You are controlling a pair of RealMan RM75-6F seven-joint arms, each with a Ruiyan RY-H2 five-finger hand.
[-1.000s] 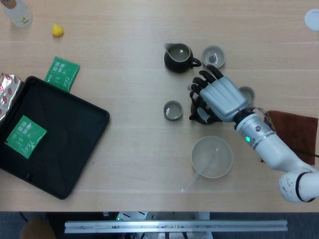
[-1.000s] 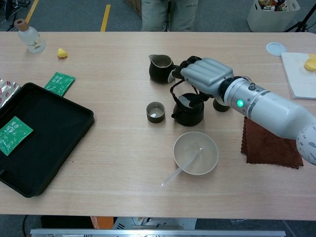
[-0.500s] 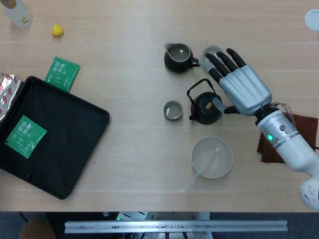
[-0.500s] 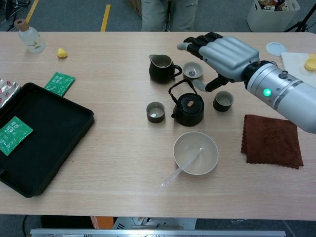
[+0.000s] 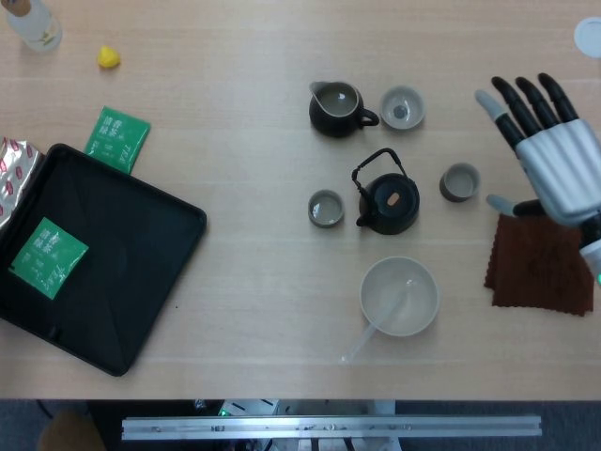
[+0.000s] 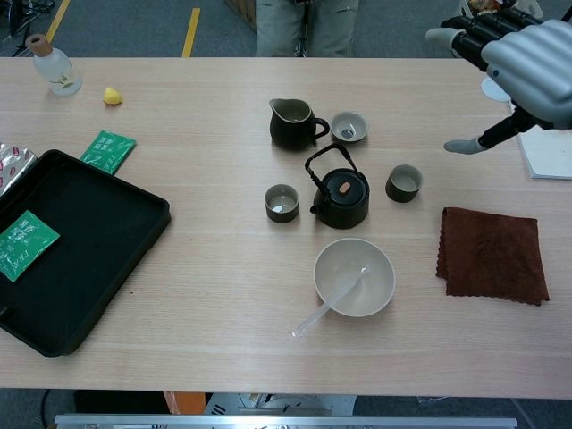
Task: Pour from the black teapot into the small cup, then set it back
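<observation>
Hovering over table's far right edge, silver-shelled right hand [image 5: 554,155], dark fingers fanned wide, holding nothing. Squat black cast-iron teapot [image 5: 387,201], looped handle upright, sits just beside small round grey cup [image 5: 326,208].

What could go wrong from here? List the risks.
1. The black cast-iron teapot stands crowded between small cups and the pale bowl; another reach by the open right hand could knock one.
2. The clear plastic spoon juts over the bowl's rim and might be flicked off.
3. The small grey cup sits near the spout, so bumping the teapot may tip it.
</observation>
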